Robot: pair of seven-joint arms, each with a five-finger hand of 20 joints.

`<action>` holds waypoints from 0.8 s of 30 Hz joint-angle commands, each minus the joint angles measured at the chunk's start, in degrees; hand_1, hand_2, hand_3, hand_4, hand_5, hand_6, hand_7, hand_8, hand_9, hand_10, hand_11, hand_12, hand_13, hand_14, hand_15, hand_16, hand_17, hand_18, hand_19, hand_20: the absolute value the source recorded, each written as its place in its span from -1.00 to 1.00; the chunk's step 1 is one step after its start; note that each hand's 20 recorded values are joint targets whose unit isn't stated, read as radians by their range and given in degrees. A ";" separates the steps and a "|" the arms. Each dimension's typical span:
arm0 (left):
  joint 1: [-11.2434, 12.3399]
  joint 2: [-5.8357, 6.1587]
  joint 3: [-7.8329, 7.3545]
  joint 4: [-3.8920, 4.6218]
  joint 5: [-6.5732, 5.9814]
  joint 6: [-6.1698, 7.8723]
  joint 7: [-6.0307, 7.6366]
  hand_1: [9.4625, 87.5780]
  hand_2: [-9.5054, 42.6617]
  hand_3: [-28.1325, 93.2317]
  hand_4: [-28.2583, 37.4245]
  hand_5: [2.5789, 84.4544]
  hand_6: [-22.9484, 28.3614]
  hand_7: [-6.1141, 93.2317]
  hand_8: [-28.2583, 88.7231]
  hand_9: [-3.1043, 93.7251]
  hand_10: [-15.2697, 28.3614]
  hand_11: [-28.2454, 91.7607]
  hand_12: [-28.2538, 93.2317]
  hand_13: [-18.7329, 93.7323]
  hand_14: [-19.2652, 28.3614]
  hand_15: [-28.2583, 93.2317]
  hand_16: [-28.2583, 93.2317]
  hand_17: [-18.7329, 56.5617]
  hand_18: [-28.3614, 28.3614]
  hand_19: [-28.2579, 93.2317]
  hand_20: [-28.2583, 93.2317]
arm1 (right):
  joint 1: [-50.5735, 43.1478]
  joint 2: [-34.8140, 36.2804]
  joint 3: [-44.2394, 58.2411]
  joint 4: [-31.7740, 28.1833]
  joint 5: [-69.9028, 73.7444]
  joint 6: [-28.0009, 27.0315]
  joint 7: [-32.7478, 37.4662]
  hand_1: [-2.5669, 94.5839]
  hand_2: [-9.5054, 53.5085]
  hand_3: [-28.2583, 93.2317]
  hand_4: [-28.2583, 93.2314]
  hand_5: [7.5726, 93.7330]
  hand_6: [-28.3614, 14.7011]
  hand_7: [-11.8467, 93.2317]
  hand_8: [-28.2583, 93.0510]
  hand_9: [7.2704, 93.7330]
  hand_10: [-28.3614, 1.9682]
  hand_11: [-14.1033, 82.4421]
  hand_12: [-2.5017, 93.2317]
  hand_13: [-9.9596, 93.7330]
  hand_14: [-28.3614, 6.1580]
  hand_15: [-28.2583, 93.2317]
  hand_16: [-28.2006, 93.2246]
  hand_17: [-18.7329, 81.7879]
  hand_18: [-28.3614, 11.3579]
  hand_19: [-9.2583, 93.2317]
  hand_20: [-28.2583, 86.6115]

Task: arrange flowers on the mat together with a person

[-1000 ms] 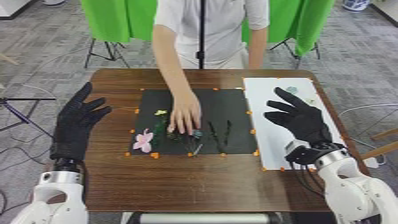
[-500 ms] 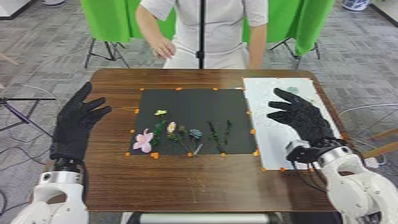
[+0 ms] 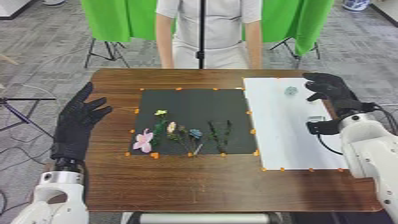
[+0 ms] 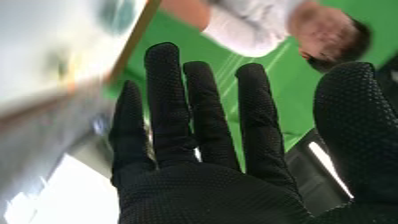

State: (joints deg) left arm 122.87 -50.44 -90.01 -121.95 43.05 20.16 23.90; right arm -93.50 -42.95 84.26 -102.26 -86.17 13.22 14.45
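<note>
A black rectangular mat (image 3: 200, 105) lies on the brown wooden surface (image 3: 178, 185), small orange marks around its edges. The task's flowers are on its near half: a large pink flower (image 3: 143, 142) at the near left corner, a small yellow-green flower (image 3: 161, 113) beyond it on a leafy stem, a pale pinkish bud (image 3: 171, 127), a blue-grey flower (image 3: 195, 133) and, to the right of that, two thin dark green sprigs (image 3: 227, 132) side by side. Right of the mat lies a long white sheet (image 3: 289, 145), with a pale green piece (image 3: 291, 90) near its far end.

The left hand (image 3: 75, 122) is at the left side of the surface, fingers extended and thumb apart. The right hand (image 3: 330, 89) is by the sheet's far right edge, near the pale green piece; in the right wrist view, the right hand (image 4: 213, 195) has its fingers straight and spread.
</note>
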 commanded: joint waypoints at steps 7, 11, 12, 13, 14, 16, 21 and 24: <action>-0.13 0.83 1.12 -0.04 -1.21 1.09 0.79 -0.68 -0.52 0.75 -1.00 -0.30 0.02 -0.69 -0.65 -0.23 0.52 -0.10 -0.36 -0.22 0.88 0.35 -0.69 -0.69 0.80 0.26 -0.23 | 21.66 2.90 -19.64 15.09 -27.48 -4.82 15.06 -0.44 -0.75 0.78 -0.99 -0.18 0.50 -0.35 -0.79 -0.17 -0.06 -0.24 -0.59 0.02 -0.22 0.58 -0.35 -0.47 -0.58 0.27 0.01; -0.84 0.47 1.91 0.20 -0.99 0.62 0.88 -0.68 -0.51 0.75 -1.00 -0.30 0.02 -0.69 -0.65 -0.23 0.52 -0.09 -0.36 -0.22 0.88 0.35 -0.69 -0.69 0.80 0.26 -0.23 | 23.39 2.66 -23.13 17.46 -32.04 -5.73 17.44 -0.42 -0.78 0.77 -0.99 -0.16 0.49 -0.34 -0.79 -0.14 -0.08 -0.22 -0.59 0.05 -0.18 0.58 -0.36 -0.44 -0.57 0.30 0.01; -0.96 0.57 1.98 0.22 -1.08 0.65 0.85 -0.68 -0.51 0.75 -1.00 -0.30 0.02 -0.69 -0.65 -0.23 0.52 -0.09 -0.36 -0.22 0.88 0.35 -0.69 -0.69 0.80 0.26 -0.23 | 23.51 2.33 -23.28 17.80 -32.60 -7.07 17.42 -0.42 -0.79 0.77 -0.99 -0.16 0.49 -0.34 -0.79 -0.13 -0.08 -0.22 -0.59 0.05 -0.17 0.58 -0.36 -0.43 -0.57 0.30 0.00; -0.98 0.56 1.87 0.22 -1.06 0.51 0.69 -0.68 -0.51 0.76 -1.00 -0.30 0.02 -0.69 -0.65 -0.23 0.52 -0.09 -0.36 -0.22 0.88 0.36 -0.69 -0.69 0.80 0.26 -0.23 | 23.25 1.87 -23.06 18.16 -34.09 -8.44 17.06 -0.41 -0.79 0.77 -0.99 -0.15 0.49 -0.33 -0.79 -0.12 -0.08 -0.22 -0.59 0.06 -0.16 0.58 -0.36 -0.43 -0.57 0.30 0.00; -1.17 0.85 1.98 0.27 -1.33 0.57 0.87 -0.68 -0.51 0.75 -1.00 -0.30 0.02 -0.69 -0.65 -0.23 0.52 -0.09 -0.36 -0.22 0.88 0.36 -0.69 -0.69 0.80 0.26 -0.23 | 23.61 1.83 -23.80 18.64 -35.15 -9.14 16.96 -0.41 -0.80 0.77 -0.99 -0.15 0.49 -0.33 -0.79 -0.12 -0.08 -0.21 -0.59 0.06 -0.16 0.58 -0.36 -0.43 -0.57 0.31 0.00; -1.98 1.25 2.52 0.54 -2.60 0.24 1.31 -0.68 -0.51 0.76 -1.00 -0.30 0.02 -0.69 -0.65 -0.23 0.52 -0.10 -0.36 -0.22 0.88 0.35 -0.69 -0.69 0.80 0.26 -0.23 | 23.73 1.90 -24.63 19.07 -37.30 -10.51 17.60 -0.39 -0.83 0.77 -0.99 -0.14 0.49 -0.32 -0.79 -0.08 -0.07 -0.20 -0.60 0.08 -0.13 0.58 -0.36 -0.42 -0.57 0.31 0.00; -1.64 1.44 2.52 0.41 -4.10 0.11 2.14 -0.68 -0.51 0.76 -1.00 -0.30 0.03 -0.69 -0.65 -0.23 0.53 -0.10 -0.36 -0.22 0.89 0.36 -0.69 -0.69 0.80 0.26 -0.23 | 24.78 1.31 -25.96 20.42 -40.22 -14.65 19.72 -0.37 -0.88 0.77 -0.99 -0.13 0.48 -0.31 -0.80 -0.05 -0.05 -0.18 -0.61 0.11 -0.10 0.57 -0.36 -0.40 -0.58 0.32 -0.02; -2.11 1.32 2.53 0.48 -3.96 -0.51 1.71 -0.68 -0.51 0.76 -1.00 -0.30 0.02 -0.69 -0.65 -0.23 0.53 -0.09 -0.36 -0.22 0.89 0.36 -0.69 -0.69 0.80 0.26 -0.23 | 23.53 1.50 -25.29 20.44 -41.33 -16.05 20.14 -0.36 -0.90 0.78 -0.99 -0.11 0.49 -0.29 -0.80 -0.04 -0.04 -0.17 -0.61 0.12 -0.10 0.56 -0.36 -0.40 -0.58 0.33 -0.02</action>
State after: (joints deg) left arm 120.93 -49.27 -87.65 -121.82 39.22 20.39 25.54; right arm -69.11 -41.17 58.99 -82.71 -124.36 0.23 32.66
